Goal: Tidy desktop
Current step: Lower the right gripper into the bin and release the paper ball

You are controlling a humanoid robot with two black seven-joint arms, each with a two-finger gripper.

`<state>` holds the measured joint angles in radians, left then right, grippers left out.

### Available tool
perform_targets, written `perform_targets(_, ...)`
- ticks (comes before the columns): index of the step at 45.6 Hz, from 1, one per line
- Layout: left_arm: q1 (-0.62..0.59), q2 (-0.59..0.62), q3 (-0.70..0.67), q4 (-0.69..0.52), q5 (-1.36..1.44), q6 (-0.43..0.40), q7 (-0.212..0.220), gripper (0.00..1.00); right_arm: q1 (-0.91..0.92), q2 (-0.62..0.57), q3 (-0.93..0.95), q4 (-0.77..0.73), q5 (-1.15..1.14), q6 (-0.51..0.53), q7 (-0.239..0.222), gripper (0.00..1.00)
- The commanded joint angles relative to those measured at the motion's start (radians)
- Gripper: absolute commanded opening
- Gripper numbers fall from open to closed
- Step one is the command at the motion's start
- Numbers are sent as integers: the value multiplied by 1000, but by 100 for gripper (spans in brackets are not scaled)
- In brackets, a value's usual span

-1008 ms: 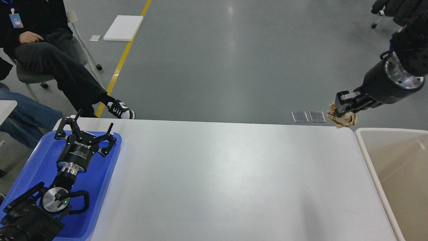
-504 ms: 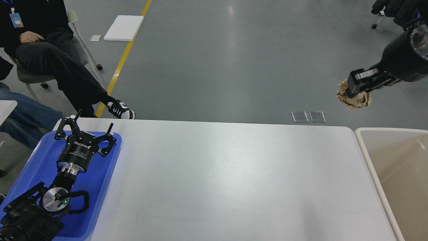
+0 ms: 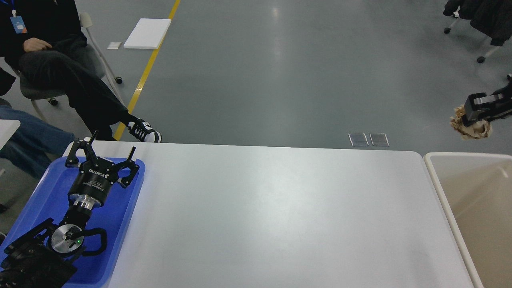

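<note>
Spanning the lower middle of the head view, the desk (image 3: 264,216) lies as a wide white top with rounded corners, its surface bare and glossy. Blue tray (image 3: 120,240) sits on its left end; beige bin (image 3: 434,176) stands just beside its right edge, rim level with the top.

Right hand (image 3: 472,120): at far right edge of view, raised above the bin's far rim, off the desk. Fingers clamped together on a crumpled brown paper wad (image 3: 472,130), which bulges out below and to the left of the fingers. Arm mostly cut off by the frame.

Left hand (image 3: 105,157): over the far end of the blue tray, fingers spread wide apart, holding nothing. White lettering on its black body reads "ROBOTIQ", seen inverted; smaller print beneath too small to read. Green light on the wrist joint.

Beyond: grey floor, yellow line (image 3: 148,68), white board (image 3: 147,33), seated person (image 3: 60,68) with a blue badge.
</note>
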<state>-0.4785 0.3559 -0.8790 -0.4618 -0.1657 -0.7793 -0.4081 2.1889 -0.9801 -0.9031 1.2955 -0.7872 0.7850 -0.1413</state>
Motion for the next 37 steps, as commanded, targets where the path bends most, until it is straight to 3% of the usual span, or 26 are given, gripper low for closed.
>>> perform_targets(1, 1, 0, 0, 0, 0, 0, 0, 99, -205, -92, 30, -174, -38, 0, 0, 0)
perform_targets(18, 1, 0, 0, 0, 0, 0, 0, 99, -707, -86, 332, -542, -23, 0, 6, 0)
perform_targets(30, 1, 0, 0, 0, 0, 0, 0, 99, -1050, 15, 670, -740, -21, -151, 6, 0)
perform_targets(37, 1, 0, 0, 0, 0, 0, -1, 99, -1189, 150, 725, -930, -21, -269, 8, 0)
